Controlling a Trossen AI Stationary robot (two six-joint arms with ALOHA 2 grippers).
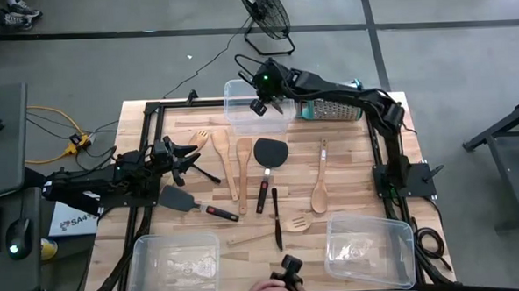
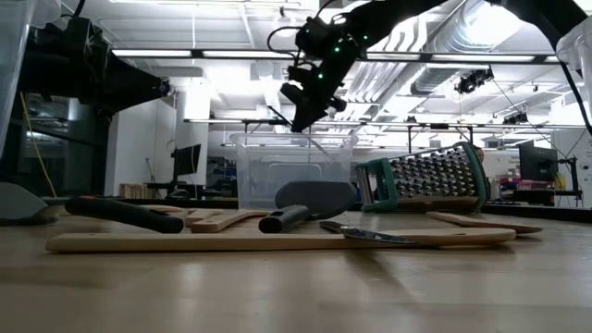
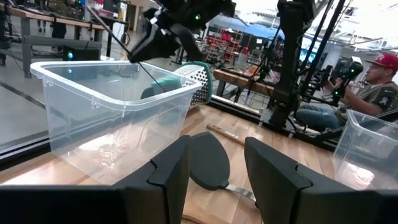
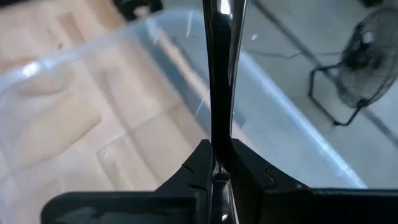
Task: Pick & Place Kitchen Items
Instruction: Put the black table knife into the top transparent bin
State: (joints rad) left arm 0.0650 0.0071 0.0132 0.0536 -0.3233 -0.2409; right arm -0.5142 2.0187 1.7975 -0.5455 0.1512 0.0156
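grey floor (image 1: 106,56) | black floor fan (image 1: 264,14) | ceiling strip lights (image 2: 194,54)

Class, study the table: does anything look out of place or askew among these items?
The steel grater lies tipped on its side at the table's far edge, beside the far clear bin. Otherwise the utensils lie loosely scattered; the right gripper holds a thin black tool over that bin.

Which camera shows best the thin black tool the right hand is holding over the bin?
The right wrist view: the thin black tool fills the frame, clamped in the right hand. Left wrist and low views show a thin line; the high view hides all but its ends.
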